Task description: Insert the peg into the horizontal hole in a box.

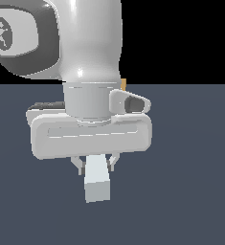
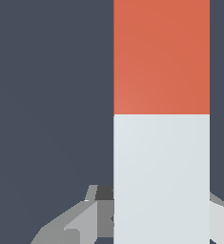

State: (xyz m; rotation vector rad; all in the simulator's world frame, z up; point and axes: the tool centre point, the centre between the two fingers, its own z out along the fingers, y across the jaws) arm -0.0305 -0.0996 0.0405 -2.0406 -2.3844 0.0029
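One peg [image 1: 96,183] sits clamped between the fingers of the claw [image 1: 95,165], its white half gripped there and jutting out below the claw body in the exterior view. The wrist view shows the red-orange half extending away from the claw, above the dark grey tabletop [image 1: 190,191]. A sliver of tan box [image 1: 124,84] peeks out behind the arm.

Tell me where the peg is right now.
The peg sits between the fingers of the gripper, its white end sticking out below the gripper body near the middle of the exterior view; the wrist view shows its red-orange half extending beyond.
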